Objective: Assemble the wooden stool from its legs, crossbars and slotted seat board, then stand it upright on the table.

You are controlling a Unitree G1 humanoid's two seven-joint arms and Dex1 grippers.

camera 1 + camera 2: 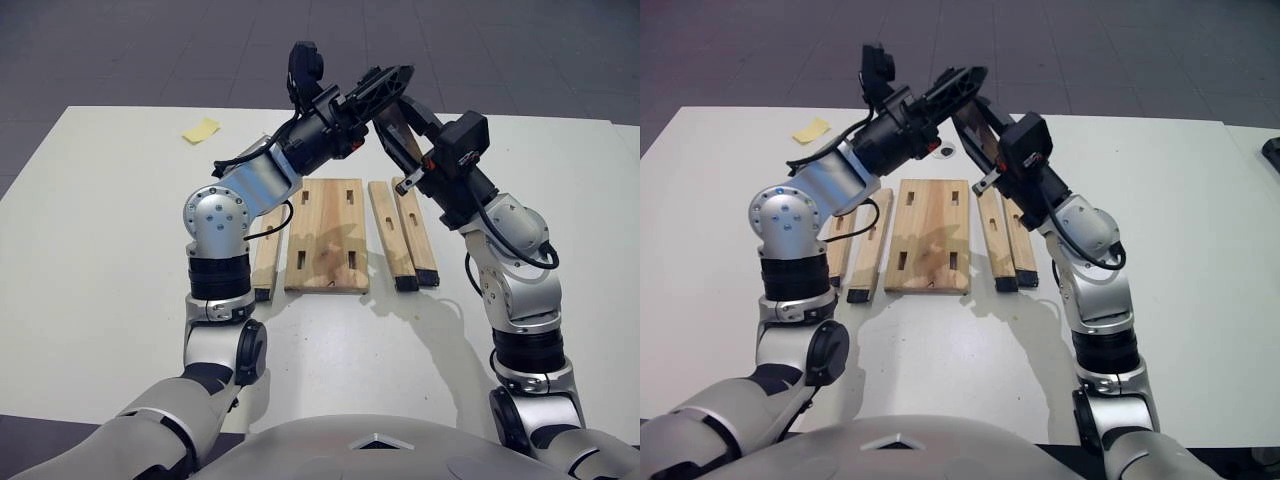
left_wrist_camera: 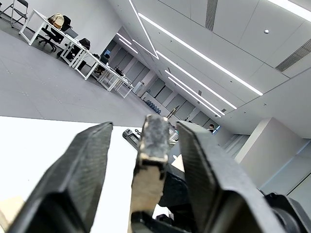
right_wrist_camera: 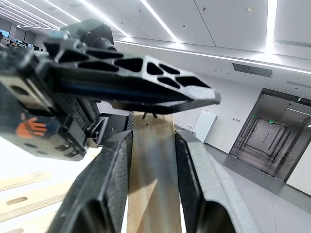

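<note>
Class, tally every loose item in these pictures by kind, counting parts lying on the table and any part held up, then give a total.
Slotted seat board: 1
Wooden bars lying flat: 4
Wooden bar held aloft: 1
Yellow sticky note: 1
Total: 7

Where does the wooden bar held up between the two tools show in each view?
Left eye: wooden bar upper centre, above the seat board.
Right eye: upper centre again.
Left wrist: end-on, centre, between the left tool's fingers.
Right wrist: lower centre, clamped in the right tool.
Shared landmark: the left tool's latticed finger by the bar's top end.
</note>
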